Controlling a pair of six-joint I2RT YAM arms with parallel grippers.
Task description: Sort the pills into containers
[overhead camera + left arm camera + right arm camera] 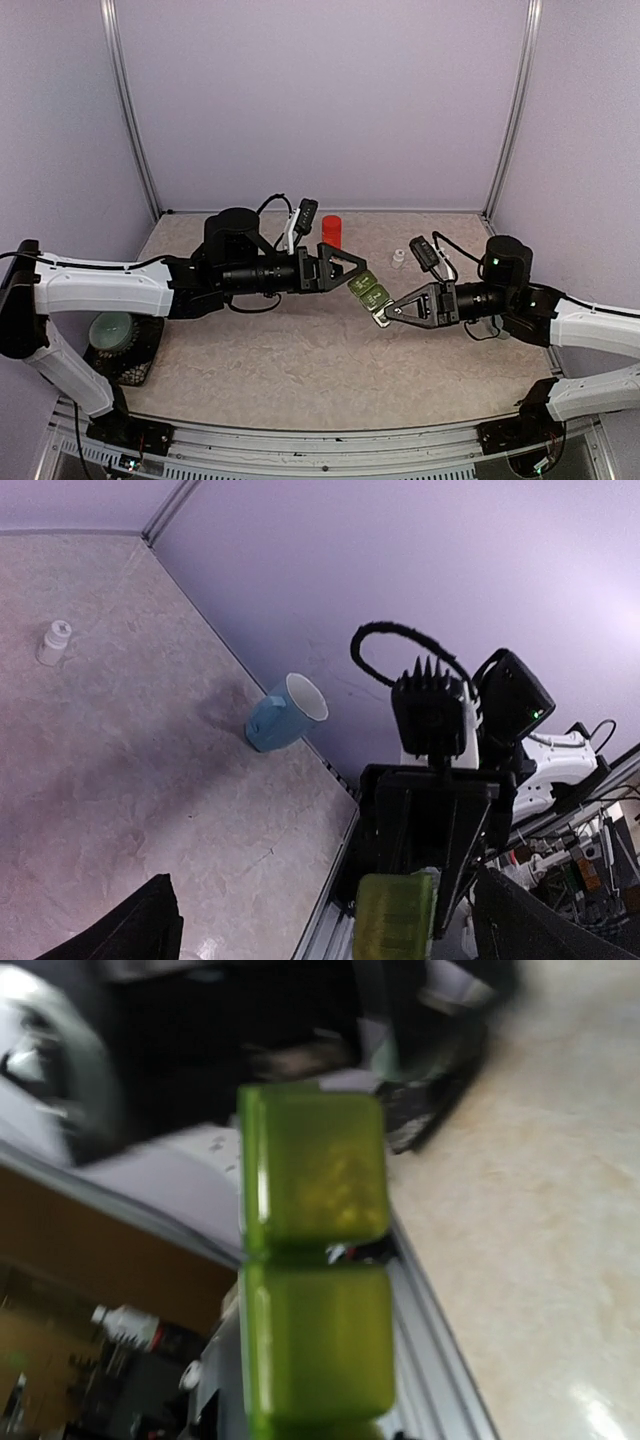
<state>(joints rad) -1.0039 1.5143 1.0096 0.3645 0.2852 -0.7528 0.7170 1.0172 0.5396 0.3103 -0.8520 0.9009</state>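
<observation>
pale lilac walls [320, 100] w/ metal corner posts [130, 110], beige marbled tabletop [300, 360]

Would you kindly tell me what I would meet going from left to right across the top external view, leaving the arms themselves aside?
pale green round object → red cylinder → containers → small white bottle

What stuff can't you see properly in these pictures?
- Right wrist view: the containers are blurred, so pills inside cannot be told; the bottom edge cuts off the third compartment.
- Top view: the small white bottle is too small to read.
- Top view: the right gripper hides the containers' near end.
</observation>
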